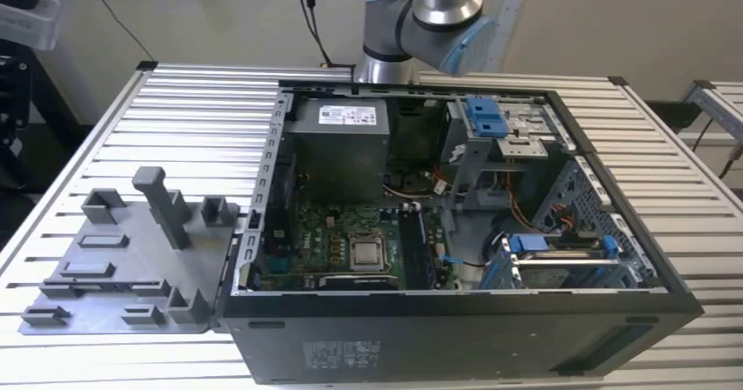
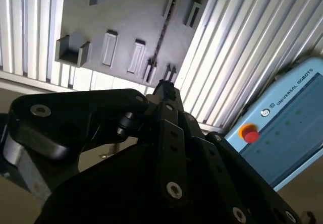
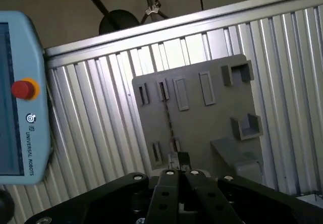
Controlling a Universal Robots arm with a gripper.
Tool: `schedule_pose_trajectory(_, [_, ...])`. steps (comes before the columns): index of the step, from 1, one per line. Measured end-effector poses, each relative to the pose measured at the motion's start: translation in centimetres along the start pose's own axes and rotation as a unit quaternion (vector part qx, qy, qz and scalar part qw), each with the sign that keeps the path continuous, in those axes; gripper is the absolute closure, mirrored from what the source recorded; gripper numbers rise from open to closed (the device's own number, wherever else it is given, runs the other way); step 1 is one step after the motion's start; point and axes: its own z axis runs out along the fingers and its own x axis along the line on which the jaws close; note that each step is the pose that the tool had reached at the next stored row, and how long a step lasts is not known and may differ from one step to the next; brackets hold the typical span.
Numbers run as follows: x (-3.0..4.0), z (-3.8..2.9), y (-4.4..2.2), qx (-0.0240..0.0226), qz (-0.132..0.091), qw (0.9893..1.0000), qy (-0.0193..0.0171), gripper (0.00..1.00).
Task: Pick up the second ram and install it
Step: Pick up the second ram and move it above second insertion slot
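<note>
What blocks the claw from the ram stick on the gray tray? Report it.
Nothing visible. In the first wrist view the claw hangs over the gray tray, with open air between it and the ram stick standing edge-on; the tray's tall post sits off to one side.

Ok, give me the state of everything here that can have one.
computer case: lying flat, side open, motherboard exposed.
processor: bare, no cooler over it.
grey fixture: flat on the table beside the case.
second ram: apparently the thin dark strip on edge in the grey fixture, ungripped.
gripper: shut, holding nothing, clear of the grey fixture.
</note>
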Motion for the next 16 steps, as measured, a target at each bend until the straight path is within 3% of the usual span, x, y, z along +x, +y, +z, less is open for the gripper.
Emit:
schedule_pose_trajectory(8, [0.0,0.0,0.0,0.0004,-0.057,0.9984,-0.0005,0.89])
schedule_pose_trajectory(16, [0.0,0.0,0.0,0.0004,-0.058,0.9983,-0.0006,0.89])
